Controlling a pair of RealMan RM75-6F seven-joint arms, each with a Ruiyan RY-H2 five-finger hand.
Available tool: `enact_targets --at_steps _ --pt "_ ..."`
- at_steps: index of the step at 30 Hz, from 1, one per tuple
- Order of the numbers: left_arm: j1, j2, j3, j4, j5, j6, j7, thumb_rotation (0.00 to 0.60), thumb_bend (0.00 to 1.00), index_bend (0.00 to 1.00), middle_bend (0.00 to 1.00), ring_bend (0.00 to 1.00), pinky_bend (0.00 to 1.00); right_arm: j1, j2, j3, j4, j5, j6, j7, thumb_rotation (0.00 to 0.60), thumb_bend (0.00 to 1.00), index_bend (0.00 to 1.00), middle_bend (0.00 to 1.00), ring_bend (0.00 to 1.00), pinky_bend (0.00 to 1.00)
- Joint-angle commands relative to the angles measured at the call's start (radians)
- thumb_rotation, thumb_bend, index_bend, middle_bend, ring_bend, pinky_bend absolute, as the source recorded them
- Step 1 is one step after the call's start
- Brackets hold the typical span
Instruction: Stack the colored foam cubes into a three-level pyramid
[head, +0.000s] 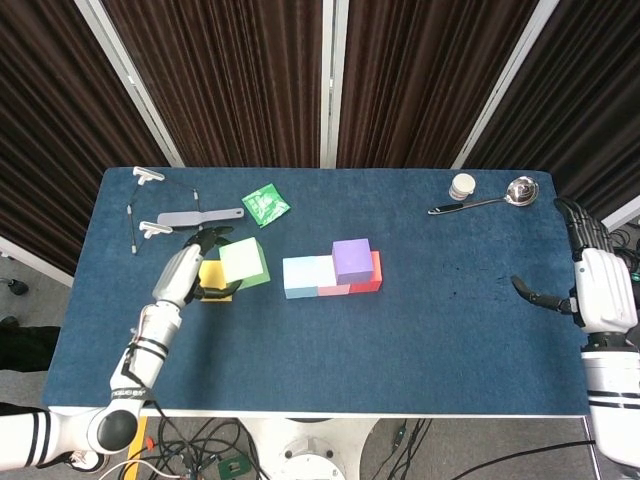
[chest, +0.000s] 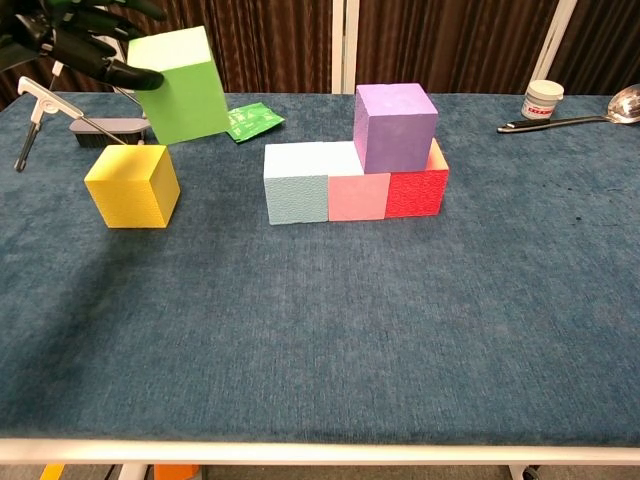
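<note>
My left hand (head: 203, 262) (chest: 75, 40) holds the green cube (head: 244, 264) (chest: 181, 84) in the air, just above and right of the yellow cube (head: 211, 277) (chest: 133, 186) on the table. At mid-table a row of light blue cube (head: 299, 277) (chest: 297, 183), pink cube (head: 332, 287) (chest: 357, 196) and red cube (head: 370, 275) (chest: 418, 190) stands, with the purple cube (head: 351, 259) (chest: 396, 126) on top over the pink and red ones. My right hand (head: 590, 287) hovers at the table's right edge, fingers apart, holding nothing.
A green packet (head: 265, 205) (chest: 249, 121) and a grey brush (head: 192, 216) (chest: 105, 126) lie at the back left, beside white-handled tools (head: 146, 202) (chest: 38, 110). A spoon (head: 490, 198) (chest: 575, 114) and a small white jar (head: 462, 186) (chest: 541, 100) sit at the back right.
</note>
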Motion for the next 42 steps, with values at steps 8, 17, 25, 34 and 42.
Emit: enact_targets --at_steps 8,17,25,34,42 --pt "-0.053 -0.032 -0.034 -0.001 -0.120 -0.041 0.058 0.600 0.31 0.16 0.34 0.03 0.00 0.014 -0.004 0.011 -0.011 0.022 -0.004 -0.021 0.600 0.10 0.00 0.02 0.00 0.00" --pt "-0.121 -0.090 -0.071 0.034 -0.212 -0.037 0.121 0.600 0.31 0.16 0.34 0.03 0.00 0.011 0.001 0.012 -0.032 0.026 0.015 -0.045 0.600 0.10 0.00 0.02 0.00 0.00" --pt "-0.165 -0.127 -0.089 0.061 -0.288 -0.055 0.150 0.600 0.31 0.16 0.34 0.03 0.00 0.013 -0.009 0.003 -0.031 0.036 0.005 -0.050 0.600 0.10 0.00 0.02 0.00 0.00" --pt "-0.195 -0.141 -0.112 0.091 -0.321 -0.087 0.145 0.600 0.31 0.16 0.34 0.03 0.00 0.016 -0.007 0.002 -0.037 0.039 0.004 -0.061 0.600 0.10 0.00 0.02 0.00 0.00" --pt "-0.202 -0.148 -0.109 0.100 -0.316 -0.098 0.136 0.600 0.31 0.16 0.34 0.03 0.00 0.007 -0.004 -0.005 -0.040 0.037 0.006 -0.056 0.600 0.10 0.00 0.02 0.00 0.00"
